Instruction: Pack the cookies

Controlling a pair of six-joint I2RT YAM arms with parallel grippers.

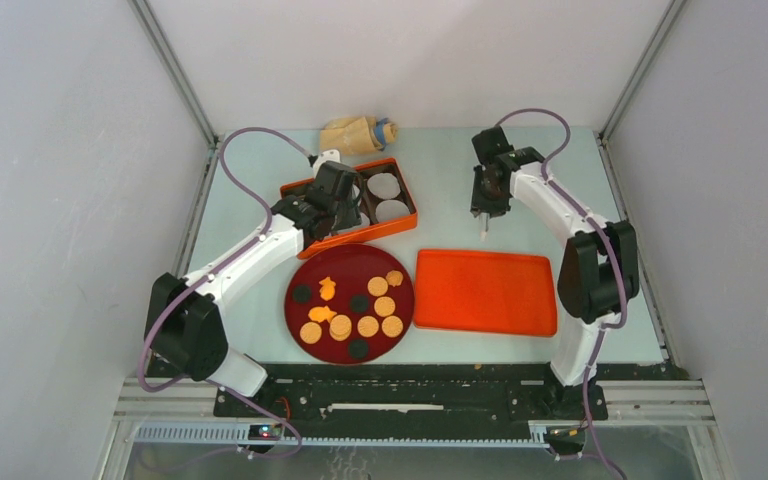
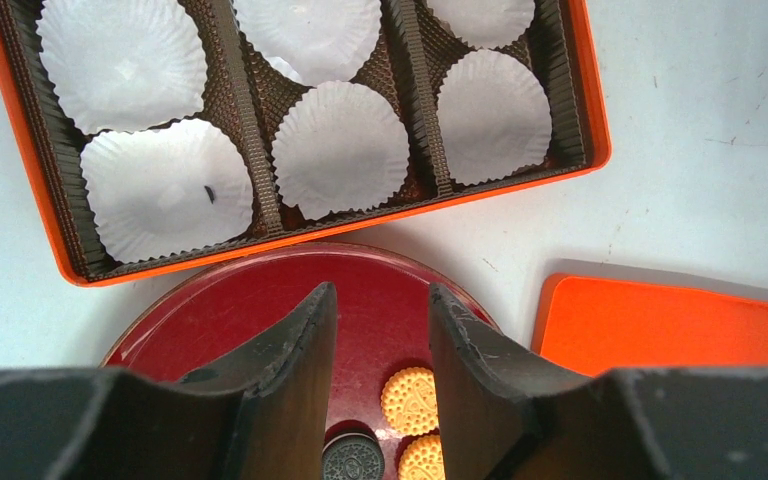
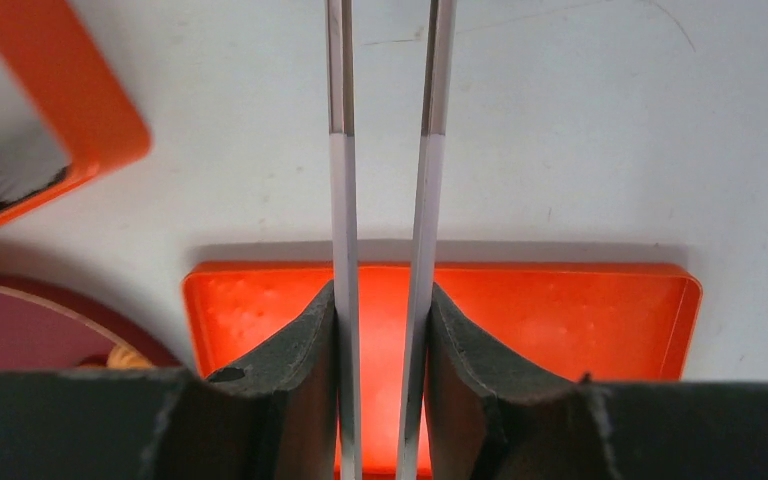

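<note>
i'm clamping my right fingers (image 3: pixel 295 400) on the tongs (image 3: pixel 342 200), left fingers (image 2: pixel 295 380) hanging apart over the plate (image 2: pixel 260 300). next i'm guessing the tongs need lining up on the cookies (image 1: pixel 367 326).

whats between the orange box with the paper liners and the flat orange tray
Nothing: only a bare strip of table separates the box from the tray. The left wrist view shows it best; the top view agrees.
</note>
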